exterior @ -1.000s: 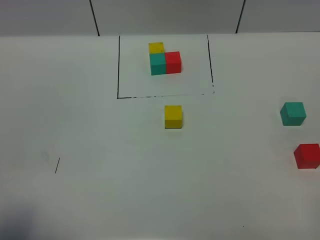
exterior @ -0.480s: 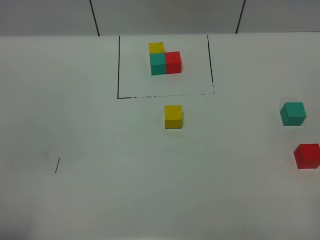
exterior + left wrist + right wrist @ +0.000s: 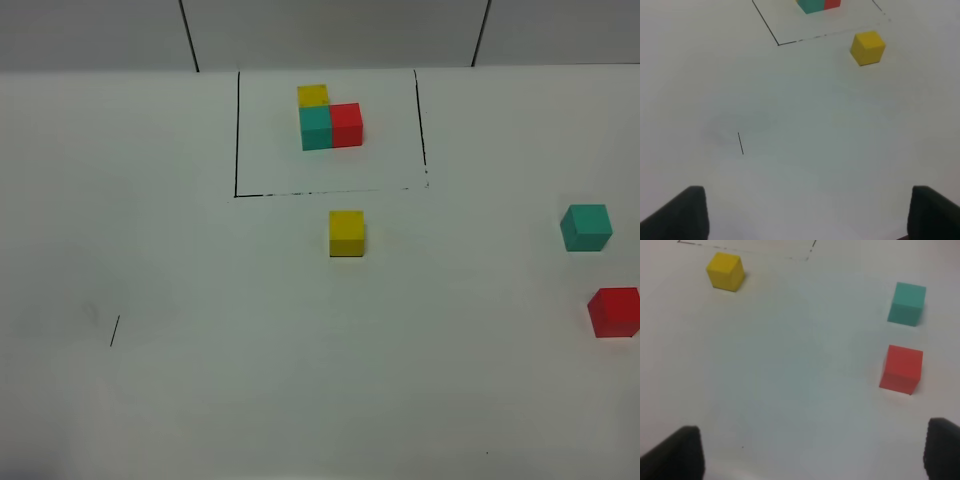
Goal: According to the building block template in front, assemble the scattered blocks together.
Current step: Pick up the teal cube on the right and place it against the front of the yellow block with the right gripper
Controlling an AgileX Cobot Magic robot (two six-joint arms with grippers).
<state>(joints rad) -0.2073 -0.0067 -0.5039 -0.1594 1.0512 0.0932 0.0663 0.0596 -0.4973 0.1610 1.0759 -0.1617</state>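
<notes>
1. The building block template (image 3: 330,125) sits at the far centre inside its black outline. Its yellow cube is behind the teal one, with red joined at teal's right.
2. The scattered blocks all lie apart. The yellow cube (image 3: 347,233) is just on the near side of the outline. The teal cube (image 3: 586,227) is well off to the right, and the red cube (image 3: 614,312) lies nearer than it.
3. By my reading, nothing is assembled yet and every join is left to do.
4. The left gripper (image 3: 806,214) and right gripper (image 3: 807,450) hang over the white table (image 3: 200,400), jaws spread wide and empty.
</notes>
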